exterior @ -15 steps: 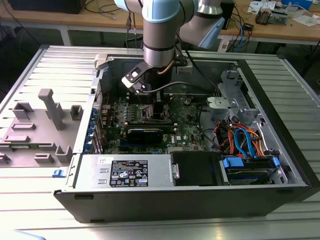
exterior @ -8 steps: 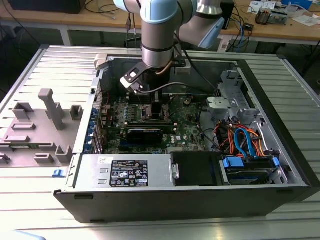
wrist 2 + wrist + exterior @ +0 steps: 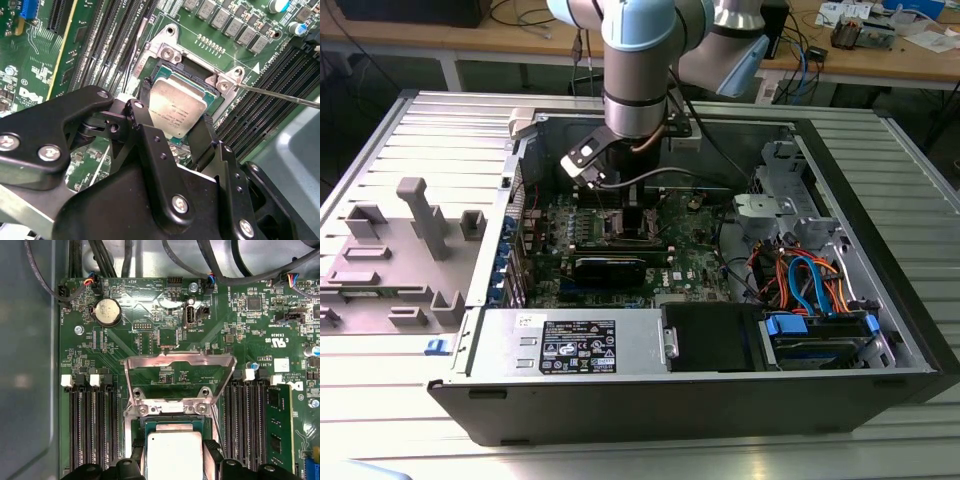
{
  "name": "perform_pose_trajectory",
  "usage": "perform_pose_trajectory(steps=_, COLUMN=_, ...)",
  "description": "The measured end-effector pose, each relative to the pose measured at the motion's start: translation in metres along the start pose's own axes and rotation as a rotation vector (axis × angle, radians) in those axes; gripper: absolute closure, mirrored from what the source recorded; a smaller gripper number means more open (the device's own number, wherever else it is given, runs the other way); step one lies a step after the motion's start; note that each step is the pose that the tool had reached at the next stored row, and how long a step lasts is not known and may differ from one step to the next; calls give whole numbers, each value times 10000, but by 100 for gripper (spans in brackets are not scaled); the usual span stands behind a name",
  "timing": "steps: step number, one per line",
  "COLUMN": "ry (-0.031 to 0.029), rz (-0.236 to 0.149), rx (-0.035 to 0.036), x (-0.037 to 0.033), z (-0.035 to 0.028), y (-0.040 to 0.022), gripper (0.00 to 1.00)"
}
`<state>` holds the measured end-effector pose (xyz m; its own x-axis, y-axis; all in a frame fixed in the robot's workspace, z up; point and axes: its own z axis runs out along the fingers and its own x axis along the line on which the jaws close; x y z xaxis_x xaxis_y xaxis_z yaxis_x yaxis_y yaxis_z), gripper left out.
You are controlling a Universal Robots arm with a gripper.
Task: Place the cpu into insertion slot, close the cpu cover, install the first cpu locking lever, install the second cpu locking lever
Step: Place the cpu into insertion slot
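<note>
The gripper [image 3: 175, 107] clasps the cpu [image 3: 172, 455] by opposite edges between its two black fingers, low over the insertion slot [image 3: 192, 72] directly beneath. The cpu cover [image 3: 180, 358] stands raised just beyond the fingertips. If released tilted or off-square, the chip would likely bend socket pins.

In the second wrist view the gripper [image 3: 176, 106] clamps the cpu [image 3: 177, 107] on 2 sides. Its fingers [image 3: 200, 145] and black body cover parts of the chip's two sides and much of the insertion slot [image 3: 165, 52], so whether the chip lies fully seated cannot be told. In the first wrist view the picture's edge cuts the cpu off. In the exterior view the arm [image 3: 640, 60] hides part of the slot, and the chip is too small to make out.
</note>
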<state>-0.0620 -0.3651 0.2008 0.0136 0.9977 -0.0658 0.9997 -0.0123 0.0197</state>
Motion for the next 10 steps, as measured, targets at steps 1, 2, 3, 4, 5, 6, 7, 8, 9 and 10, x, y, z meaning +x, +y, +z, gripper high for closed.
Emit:
perform_pose_trajectory(steps=1, ry=-7, rz=-3, rx=-1, x=3, z=2, y=1, gripper=45)
perform_pose_trajectory(steps=2, ry=-16, rz=-12, rx=-2, x=8, z=4, y=2, gripper=45)
perform_pose_trajectory(steps=3, ry=-24, rz=-22, rx=-1, x=12, z=5, y=1, gripper=45)
perform_pose_trajectory(steps=4, ry=-34, rz=-31, rx=-2, x=19, z=6, y=1, gripper=45)
perform_pose_trajectory(steps=5, ry=-32, rz=-33, rx=-1, x=19, z=7, y=1, gripper=45)
perform_pose_trajectory(steps=6, ry=-32, rz=-33, rx=-1, x=20, z=7, y=1, gripper=45)
perform_pose_trajectory(steps=7, ry=-27, rz=-31, rx=-2, x=22, z=10, y=1, gripper=45)
perform_pose_trajectory(steps=8, ry=-29, rz=-31, rx=-2, x=22, z=10, y=1, gripper=45)
perform_pose_trajectory(steps=9, ry=-29, rz=-31, rx=-3, x=22, z=10, y=1, gripper=45)
perform_pose_trajectory(steps=10, ry=-29, rz=-31, rx=-2, x=21, z=10, y=1, gripper=45)
